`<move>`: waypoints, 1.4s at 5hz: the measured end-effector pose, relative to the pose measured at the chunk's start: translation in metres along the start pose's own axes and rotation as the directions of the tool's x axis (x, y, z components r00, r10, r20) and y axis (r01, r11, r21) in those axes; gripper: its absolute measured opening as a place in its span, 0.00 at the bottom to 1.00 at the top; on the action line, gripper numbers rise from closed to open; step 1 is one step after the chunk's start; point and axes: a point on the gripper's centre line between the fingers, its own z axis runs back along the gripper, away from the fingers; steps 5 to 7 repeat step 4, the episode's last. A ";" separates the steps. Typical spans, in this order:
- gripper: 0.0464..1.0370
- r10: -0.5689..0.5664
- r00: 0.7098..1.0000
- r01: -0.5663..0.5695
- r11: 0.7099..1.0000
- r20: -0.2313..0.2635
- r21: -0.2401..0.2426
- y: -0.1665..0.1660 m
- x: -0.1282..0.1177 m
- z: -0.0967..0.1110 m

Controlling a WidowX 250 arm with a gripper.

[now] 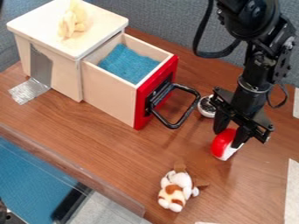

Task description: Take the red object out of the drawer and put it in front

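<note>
Claw (229,136) is closed on the red-and-white object (222,143), held low at the table (134,153) before the open drawer (111,92). Handle (189,111) is flanked by white bowl (205,112); plush toy (175,190) is noted nearby.

Your camera looks down at a slant onto the wooden table (111,135), facing the grey partition (163,19) along the frame's top, near enough that the drawer box (65,76) takes up much of your upper left.
</note>
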 end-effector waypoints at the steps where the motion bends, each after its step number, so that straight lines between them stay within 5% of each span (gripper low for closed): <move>1: 0.85 0.013 1.000 -0.013 1.000 -0.023 0.001 0.002 0.000 0.006; 2: 0.98 0.014 0.999 -0.015 1.000 -0.044 -0.027 -0.001 -0.001 0.010; 4: 0.97 0.085 0.996 -0.083 0.994 0.023 -0.076 0.013 0.002 0.062; 7: 0.97 0.085 0.996 -0.083 0.994 0.023 -0.076 0.013 0.002 0.062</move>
